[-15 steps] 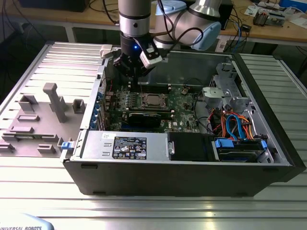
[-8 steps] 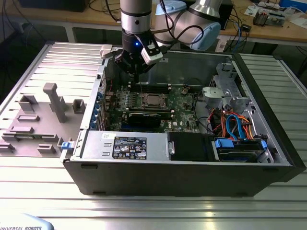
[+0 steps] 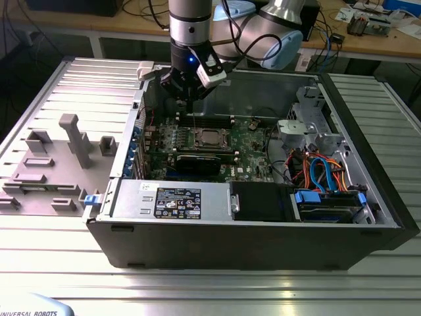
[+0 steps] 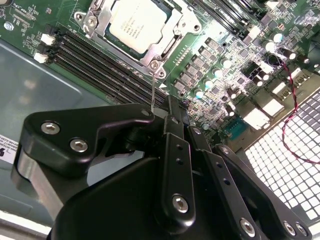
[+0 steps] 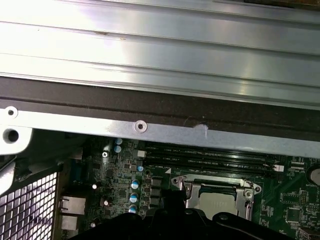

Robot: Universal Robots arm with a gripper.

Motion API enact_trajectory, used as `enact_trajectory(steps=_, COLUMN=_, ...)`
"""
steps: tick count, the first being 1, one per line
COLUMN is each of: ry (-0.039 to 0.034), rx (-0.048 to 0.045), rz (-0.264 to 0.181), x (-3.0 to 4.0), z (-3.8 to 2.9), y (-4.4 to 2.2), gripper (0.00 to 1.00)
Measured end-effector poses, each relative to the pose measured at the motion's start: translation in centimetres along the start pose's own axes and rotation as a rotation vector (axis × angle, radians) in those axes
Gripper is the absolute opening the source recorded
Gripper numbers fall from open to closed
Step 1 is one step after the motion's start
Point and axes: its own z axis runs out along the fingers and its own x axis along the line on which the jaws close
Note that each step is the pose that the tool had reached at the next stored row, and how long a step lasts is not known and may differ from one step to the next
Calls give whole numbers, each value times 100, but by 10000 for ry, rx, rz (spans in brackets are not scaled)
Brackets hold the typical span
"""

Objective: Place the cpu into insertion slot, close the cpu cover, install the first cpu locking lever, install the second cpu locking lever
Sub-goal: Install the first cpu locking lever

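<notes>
- Over at nine o'clock of the exterior view, grey fixture blocks (image 3: 75, 138) stand on the ribbed metal table (image 3: 197, 289), just outside the open computer case (image 3: 250, 243).
- Along the case's near wall at about seven o'clock lies the power supply (image 3: 171, 201), label up.
- Now the gripper (image 3: 192, 99) – it hangs down into the case at about twelve o'clock from the socket, close above the motherboard (image 4: 210, 30).
- In the second wrist view the gripper (image 4: 175, 102) has its fingers (image 4: 172, 150) drawn together, no gap that I can see.
- A thin locking lever (image 4: 151, 90) stands upright from the socket's corner, its upper end running in behind the gripper's black linkage. Whether it's pinched or merely touched, I cannot tell.
- From the exterior view that lever (image 3: 195, 115) is a fine line from the gripper's tip to the socket.
- There's the cpu (image 3: 210, 138), six o'clock from the gripper, seated in its slot, metal top up (image 4: 136, 22).
- The cpu cover (image 4: 175, 45) lies flat around it, chip showing through the window; in the first wrist view the cover (image 5: 187, 192) frames the cpu (image 5: 212, 202) too.
- Long memory slots (image 4: 100, 65) run just beside the socket.
- A black expansion card (image 3: 197, 162) sits at six o'clock from the cpu.
- Far over at three o'clock, blue cables (image 3: 322, 171) loop near the drive bay.
</notes>
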Motion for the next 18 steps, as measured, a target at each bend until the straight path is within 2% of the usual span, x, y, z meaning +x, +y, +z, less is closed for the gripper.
enact_trajectory(steps=10, ry=-3, rx=-1, rz=1, x=-3, z=1, y=4, gripper=11)
enact_trajectory(steps=15, ry=-46, rx=4, rz=-3, x=20, z=0, y=7, gripper=11)
enact_trajectory(steps=17, ry=-45, rx=5, rz=-1, x=6, z=0, y=8, gripper=11)
enact_trajectory(steps=18, ry=-46, rx=4, rz=-2, x=-27, z=1, y=10, gripper=11)
